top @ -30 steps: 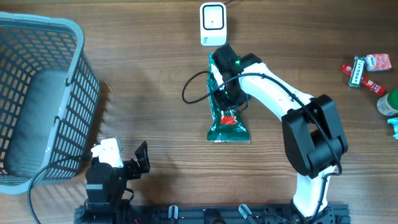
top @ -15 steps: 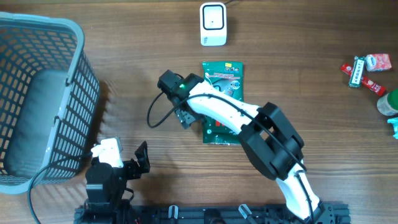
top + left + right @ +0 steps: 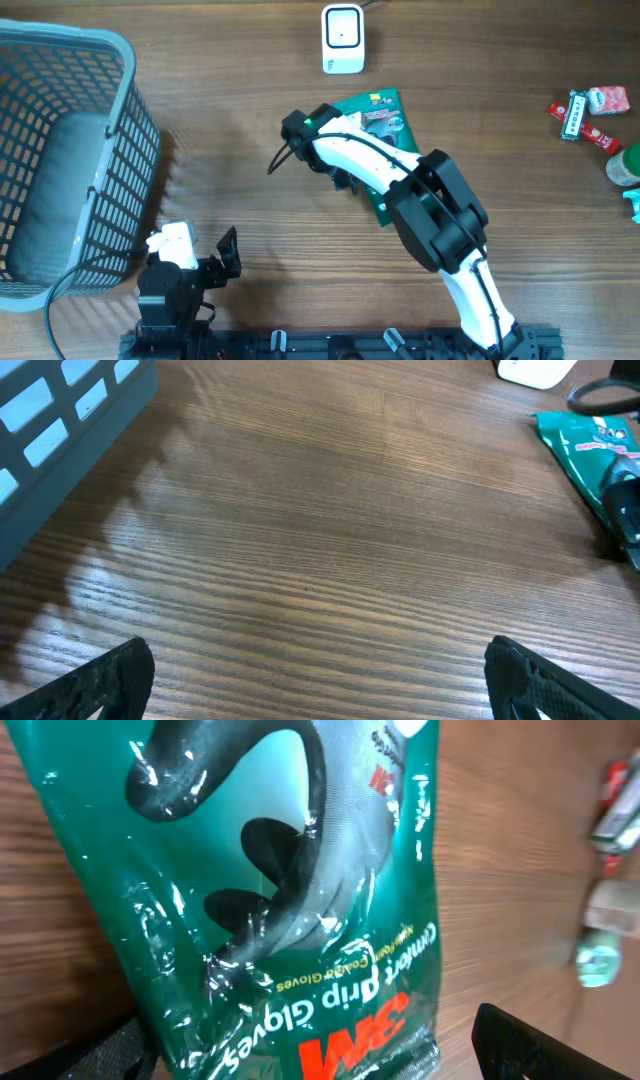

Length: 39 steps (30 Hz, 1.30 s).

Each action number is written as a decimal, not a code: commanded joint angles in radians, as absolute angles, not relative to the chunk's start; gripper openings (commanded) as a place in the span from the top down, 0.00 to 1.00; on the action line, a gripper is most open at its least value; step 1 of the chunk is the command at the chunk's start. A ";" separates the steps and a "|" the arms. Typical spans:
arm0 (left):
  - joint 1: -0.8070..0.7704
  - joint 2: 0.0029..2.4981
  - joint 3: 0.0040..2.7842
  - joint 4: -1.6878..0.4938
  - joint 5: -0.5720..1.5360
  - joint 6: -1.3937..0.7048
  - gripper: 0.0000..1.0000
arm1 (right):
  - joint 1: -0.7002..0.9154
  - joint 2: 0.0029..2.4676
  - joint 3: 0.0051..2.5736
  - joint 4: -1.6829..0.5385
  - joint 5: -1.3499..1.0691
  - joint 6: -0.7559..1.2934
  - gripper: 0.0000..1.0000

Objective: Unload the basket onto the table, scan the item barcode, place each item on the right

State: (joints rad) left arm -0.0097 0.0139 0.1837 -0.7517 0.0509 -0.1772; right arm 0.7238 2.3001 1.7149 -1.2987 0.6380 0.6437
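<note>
The item is a green pack of grip gloves [image 3: 378, 108], lying flat and tilted on the wooden table just below the white scanner [image 3: 342, 38]. No barcode shows on its upturned face. My right arm crosses over the pack, and my right gripper [image 3: 347, 180] hangs over its lower part. In the right wrist view the pack [image 3: 290, 890] fills the frame; my right gripper [image 3: 320, 1055] is open, its fingers wide on either side of the logo end without pinching it. My left gripper [image 3: 226, 254] hovers near the front edge, open over bare wood [image 3: 320, 690].
A grey-blue plastic basket [image 3: 110, 130] stands at the left. Small packets [image 3: 590, 112] and a green item [image 3: 624, 165] lie at the right edge. The scanner's cable runs off the far edge.
My right gripper has opened and let go of the pack. The arm swung left and then back over it. The pack now lies tilted, closer to the scanner. The left arm has not moved.
</note>
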 commanded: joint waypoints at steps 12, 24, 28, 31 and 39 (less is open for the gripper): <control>-0.004 0.007 0.182 -0.749 0.056 -0.164 0.00 | 0.652 2.477 1.538 -1.069 0.206 0.404 0.96; -0.004 0.007 0.182 -0.749 0.056 -0.164 0.00 | 0.545 1.784 1.644 -1.197 -0.768 0.048 0.96; -0.004 0.007 0.182 -0.749 0.056 -0.165 0.00 | 0.398 1.797 1.522 -1.141 -0.940 -0.015 0.95; -0.004 0.007 0.182 -0.749 0.056 -0.165 0.00 | 0.309 1.831 1.287 -0.965 -0.944 -0.015 0.96; -0.004 0.007 0.181 -0.749 0.056 -0.165 0.00 | 0.311 1.831 1.200 -0.902 -0.398 0.081 0.95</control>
State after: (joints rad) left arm -0.0097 0.0139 0.1837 -0.7517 0.0509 -0.1772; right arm 0.3180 1.8420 1.1881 -0.8791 -0.7254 0.0113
